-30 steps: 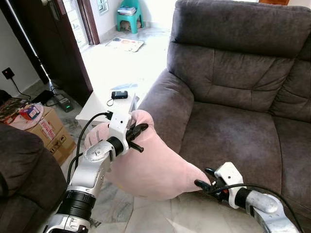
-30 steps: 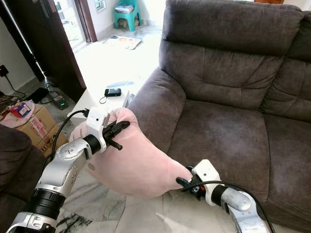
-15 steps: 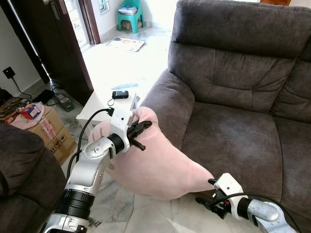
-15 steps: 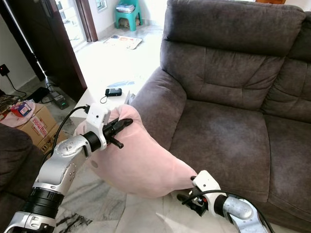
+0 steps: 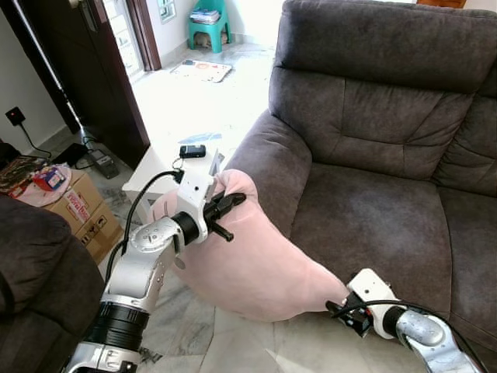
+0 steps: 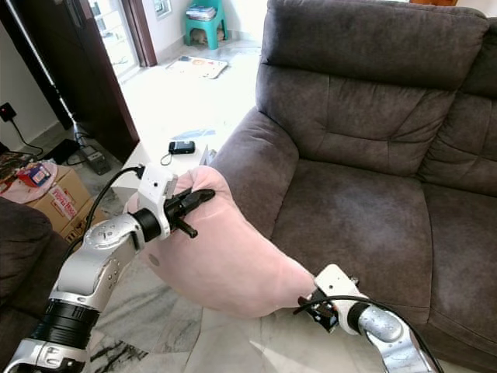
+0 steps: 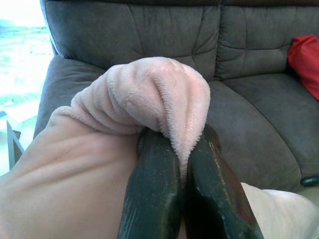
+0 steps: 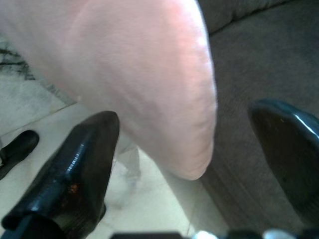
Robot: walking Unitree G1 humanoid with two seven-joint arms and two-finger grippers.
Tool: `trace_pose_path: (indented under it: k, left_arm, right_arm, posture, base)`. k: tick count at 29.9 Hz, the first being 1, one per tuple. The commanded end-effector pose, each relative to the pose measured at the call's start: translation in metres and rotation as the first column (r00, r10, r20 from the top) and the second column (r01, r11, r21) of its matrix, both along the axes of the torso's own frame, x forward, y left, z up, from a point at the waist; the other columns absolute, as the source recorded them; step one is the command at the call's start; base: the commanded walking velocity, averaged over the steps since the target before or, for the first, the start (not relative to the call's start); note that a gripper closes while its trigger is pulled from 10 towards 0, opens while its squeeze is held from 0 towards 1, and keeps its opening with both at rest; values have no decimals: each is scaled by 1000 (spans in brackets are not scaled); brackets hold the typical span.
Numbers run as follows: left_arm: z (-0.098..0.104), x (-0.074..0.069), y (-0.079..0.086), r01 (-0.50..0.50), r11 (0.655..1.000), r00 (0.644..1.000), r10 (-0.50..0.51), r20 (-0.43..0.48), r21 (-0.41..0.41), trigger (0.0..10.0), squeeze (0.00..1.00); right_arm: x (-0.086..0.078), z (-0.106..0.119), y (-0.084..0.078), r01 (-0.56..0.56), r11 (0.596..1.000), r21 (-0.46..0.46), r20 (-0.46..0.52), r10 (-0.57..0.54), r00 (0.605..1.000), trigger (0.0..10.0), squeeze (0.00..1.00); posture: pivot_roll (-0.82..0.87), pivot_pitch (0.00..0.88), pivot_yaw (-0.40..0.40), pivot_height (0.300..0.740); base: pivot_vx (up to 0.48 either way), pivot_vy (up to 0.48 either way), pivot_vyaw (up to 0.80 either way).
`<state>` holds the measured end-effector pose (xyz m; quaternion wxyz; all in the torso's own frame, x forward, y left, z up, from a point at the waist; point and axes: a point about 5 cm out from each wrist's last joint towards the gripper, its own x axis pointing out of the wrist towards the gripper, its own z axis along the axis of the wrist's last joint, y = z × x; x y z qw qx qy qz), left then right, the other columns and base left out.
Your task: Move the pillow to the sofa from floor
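Note:
The pink pillow (image 5: 248,260) hangs off the floor against the front of the grey sofa (image 5: 373,210), sloping from the armrest down to the seat's front edge. My left gripper (image 5: 230,207) is shut on its upper corner; in the left wrist view a fold of pink fabric (image 7: 149,99) is pinched between the two black fingers (image 7: 152,199). My right gripper (image 5: 340,305) sits low by the pillow's lower corner. In the right wrist view that gripper's fingers (image 8: 75,169) stand wide apart, open, with the pillow's corner (image 8: 149,79) hanging between them, untouched.
A low white table (image 5: 151,177) with a small black device (image 5: 191,151) stands beside the sofa's armrest. A cardboard box (image 5: 78,211) and a dark armchair (image 5: 35,287) are on the left. A red cushion (image 7: 305,57) lies on the sofa's far seat.
My right gripper moved lower beside the pillow's lower corner, staying open. The left gripper kept its hold and lifted the upper corner slightly.

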<state>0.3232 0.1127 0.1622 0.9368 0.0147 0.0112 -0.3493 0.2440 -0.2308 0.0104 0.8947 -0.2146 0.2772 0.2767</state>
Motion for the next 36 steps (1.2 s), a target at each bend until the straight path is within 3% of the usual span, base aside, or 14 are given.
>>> trace_pose_path:
  k: [1, 4, 5, 6, 7, 15, 29, 30, 31, 36]
  left_arm:
    - [28, -3, -8, 54, 998, 993, -50, 111, -39, 10000, 0]
    - [28, -4, -9, 64, 997, 992, -59, 113, -35, 10000, 0]
    - [29, -4, -9, 68, 997, 992, -64, 113, -34, 10000, 0]
    - [29, -5, -9, 69, 997, 991, -65, 113, -33, 10000, 0]
    - [29, -5, -9, 72, 997, 991, -68, 113, -34, 10000, 0]
    - [32, -8, -12, 112, 993, 988, -106, 108, -46, 10000, 0]
    - [34, -9, -13, 130, 988, 988, -122, 93, -80, 10000, 0]
    - [33, -10, -13, 130, 988, 988, -122, 90, -80, 10000, 0]
    - [32, -10, -13, 129, 988, 989, -122, 87, -80, 10000, 0]
    - [31, -10, -13, 127, 988, 989, -121, 83, -82, 10000, 0]
  right_arm:
    - [-7, -7, 5, -35, 999, 17, -43, 36, 998, 10000, 1000]
    - [-10, -10, 8, -45, 998, 34, -71, 48, 996, 10000, 980]
    - [-10, -11, 8, -40, 999, 36, -71, 42, 997, 10000, 243]
    - [-10, -11, 7, -36, 999, 36, -70, 38, 997, 10000, 243]
    - [-10, -12, 7, -32, 999, 36, -72, 35, 997, 10000, 0]
    - [-12, -20, 2, -1, 1000, -15, -103, -1, 995, 10000, 0]
    - [-12, -26, 4, 16, 1000, -16, -103, -18, 995, 10000, 0]
    - [-11, -25, 5, 18, 1000, -10, -94, -19, 995, 4275, 0]
    - [-10, -24, 6, 20, 1000, -4, -87, -21, 996, 0, 0]
    - [-9, -23, 5, 19, 1000, 1, -83, -19, 996, 0, 0]
  posture:
    - [-16, 19, 8, 740]
    - [-15, 20, 9, 740]
    - [-15, 20, 9, 740]
    - [-15, 20, 9, 740]
    - [-15, 20, 9, 740]
    - [-6, 21, 8, 740]
    - [-7, 21, 10, 740]
    - [-7, 21, 10, 740]
    - [-7, 21, 10, 740]
    - [-4, 24, 6, 740]
  base:
    - [0, 0, 0]
    - [0, 0, 0]
    - [0, 0, 0]
    - [0, 0, 0]
    - [0, 0, 0]
    - [0, 0, 0]
    - [0, 0, 0]
    - [0, 0, 0]
    - [0, 0, 0]
    - [0, 0, 0]
